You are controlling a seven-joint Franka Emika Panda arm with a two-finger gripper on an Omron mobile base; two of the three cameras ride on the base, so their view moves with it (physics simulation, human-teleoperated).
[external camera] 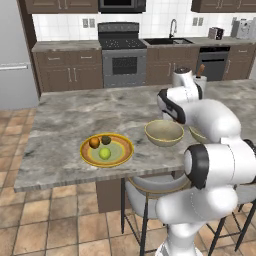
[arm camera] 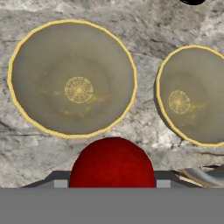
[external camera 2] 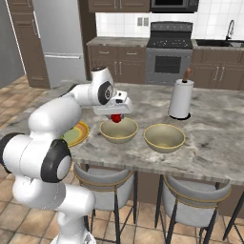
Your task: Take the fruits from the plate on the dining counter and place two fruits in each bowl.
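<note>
Pincer [external camera 2: 116, 117] w/ round red fruit [arm camera: 112, 162], no long axis.

Even, bright rendered light throughout, soft faint shadows, no glare, all three views slightly coarse-grained.

Terracotta tile floor [external camera: 45, 220]; dark brown cabinets [external camera: 67, 70] along a white tiled wall [external camera: 60, 22]; grey stove [external camera: 123, 60] beside the sink [external camera: 167, 41]; grey fridge [external camera 2: 59, 43]; metal-legged stools [external camera 2: 107, 188] under the overhang.

Plate [external camera: 85, 155]: yellow-orange striped rim, pale green centre. Bowls [arm camera: 72, 78] [arm camera: 197, 96]: tan-olive, yellow rims, apparently a ringed gold centre motif. Held fruit [arm camera: 112, 162]: red; counter [external camera: 65, 120]: grey-beige marbled.
</note>
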